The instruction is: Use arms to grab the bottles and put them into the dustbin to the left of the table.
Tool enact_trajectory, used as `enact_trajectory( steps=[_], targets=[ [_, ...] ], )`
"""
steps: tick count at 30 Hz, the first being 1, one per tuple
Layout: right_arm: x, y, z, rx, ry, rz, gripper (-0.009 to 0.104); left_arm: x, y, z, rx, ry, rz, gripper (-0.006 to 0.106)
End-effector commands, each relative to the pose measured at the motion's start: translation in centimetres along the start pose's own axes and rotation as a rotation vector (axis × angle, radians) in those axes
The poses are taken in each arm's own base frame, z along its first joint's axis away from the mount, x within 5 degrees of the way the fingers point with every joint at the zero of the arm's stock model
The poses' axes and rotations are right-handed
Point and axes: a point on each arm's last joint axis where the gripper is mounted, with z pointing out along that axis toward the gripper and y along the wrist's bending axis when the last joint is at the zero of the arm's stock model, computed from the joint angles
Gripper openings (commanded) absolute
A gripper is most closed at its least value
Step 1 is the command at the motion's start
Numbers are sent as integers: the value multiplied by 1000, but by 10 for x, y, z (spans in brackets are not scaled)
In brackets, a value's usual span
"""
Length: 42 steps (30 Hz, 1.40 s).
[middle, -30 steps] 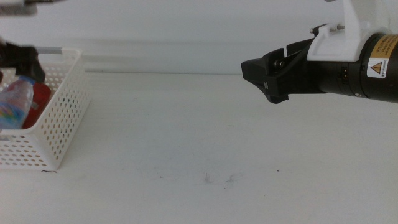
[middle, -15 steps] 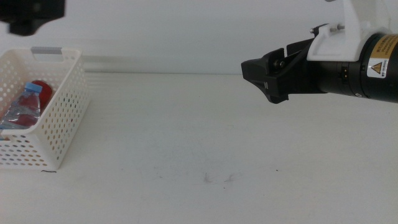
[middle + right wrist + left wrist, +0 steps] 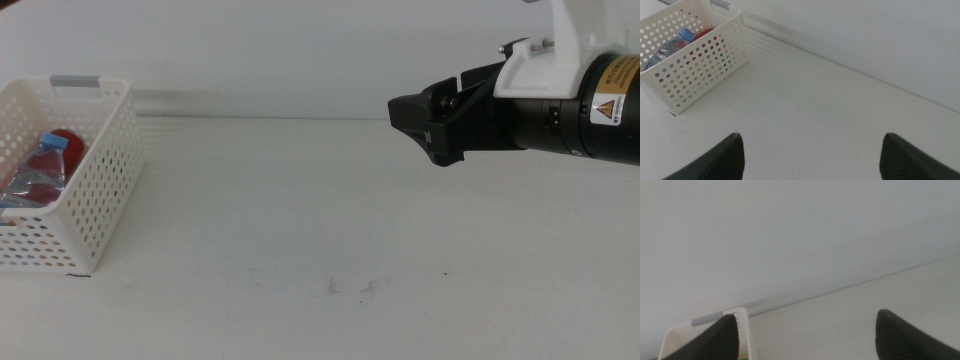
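Note:
The dustbin point(image 3: 100, 200), a white perforated basket, stands at the table's left edge. Inside it lie a clear blue-capped water bottle point(image 3: 38, 170) and a red can point(image 3: 66, 143). The right wrist view also shows the dustbin point(image 3: 700, 70) with the water bottle point(image 3: 671, 46) and the red can point(image 3: 704, 34) in it. My right gripper point(image 3: 415, 120) hovers open and empty above the table's right half, far from the dustbin; its wrist view shows the right gripper point(image 3: 811, 135) with jaws wide apart. My left gripper point(image 3: 806, 314) is open and empty, high up, with the dustbin's corner point(image 3: 742, 317) below it; this arm is out of the middle view.
The white table point(image 3: 320, 230) carries faint dark scuff marks point(image 3: 350, 288) near its front middle. A white wall rises behind the table's far edge.
The left gripper, low over the dustbin a second ago, rose and left the middle view. The water bottle has settled inside the dustbin. The right arm has not moved.

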Motion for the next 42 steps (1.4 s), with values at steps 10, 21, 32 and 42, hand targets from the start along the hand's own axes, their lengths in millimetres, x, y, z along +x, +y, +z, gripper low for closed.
enact_trajectory(
  steps=[10,21,32,42],
  targets=[
    [-7,-11,-26,-34,-60,218,90,13,-1,0,-17,-44,-4,94],
    [99,-65,-112,314,-298,261,90,178,-13,10,-109,-171,1,94],
    [225,-52,-133,478,-400,287,90,276,-19,-1,-237,-176,-40,94],
    [256,-52,-120,479,-368,295,90,281,-17,-1,-285,-153,-47,94]
  ],
)
